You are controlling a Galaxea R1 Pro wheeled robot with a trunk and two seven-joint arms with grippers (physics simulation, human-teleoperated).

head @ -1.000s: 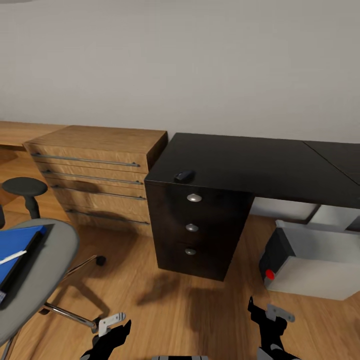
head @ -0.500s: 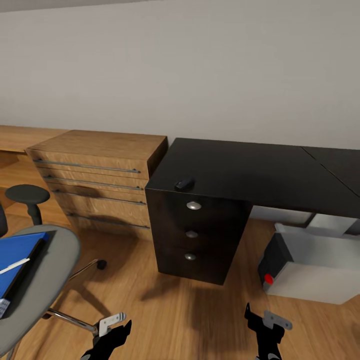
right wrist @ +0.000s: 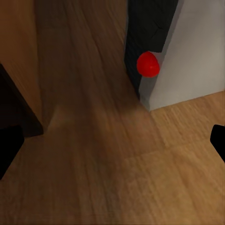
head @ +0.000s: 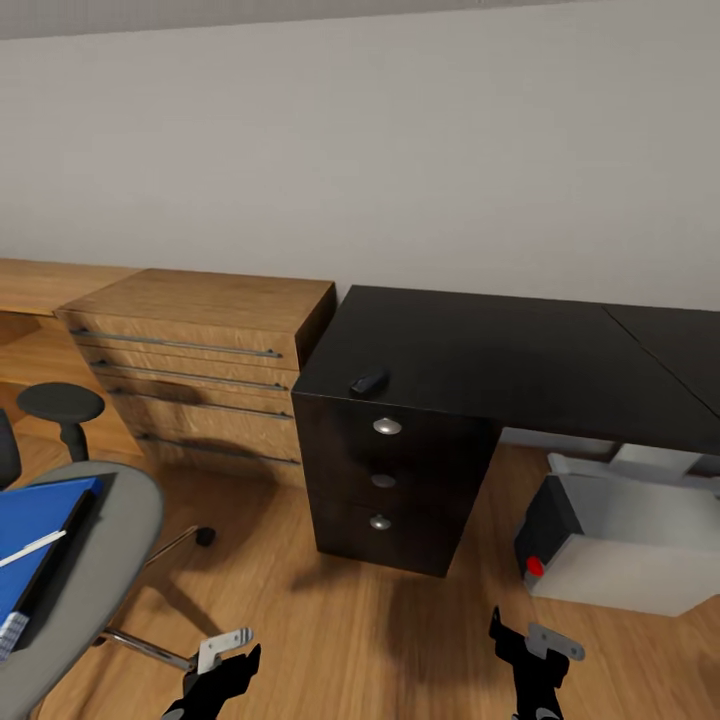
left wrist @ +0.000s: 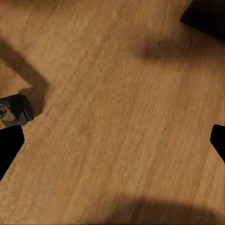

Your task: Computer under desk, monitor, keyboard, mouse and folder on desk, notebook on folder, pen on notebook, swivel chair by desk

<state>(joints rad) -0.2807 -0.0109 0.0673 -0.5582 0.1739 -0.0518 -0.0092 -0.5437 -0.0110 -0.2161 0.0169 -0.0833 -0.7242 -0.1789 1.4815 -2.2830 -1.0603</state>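
Early going, I judge: mouse (head: 368, 381) on the desk (head: 520, 355) front edge, computer (head: 620, 545) on the floor under it, folder (head: 35, 510), notebook (head: 55, 550) and pen (head: 30, 548) unmoved on the chair (head: 100, 570) seat, left gripper (left wrist: 112, 143) and right gripper (right wrist: 112, 143) both spread, empty.

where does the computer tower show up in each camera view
Head view: the computer lies on the floor at lower right, under the desk.
Right wrist view: its dark front and grey side fill the upper right.
Left wrist view: wooden floor, no tower.
Shared landmark: its red dot.
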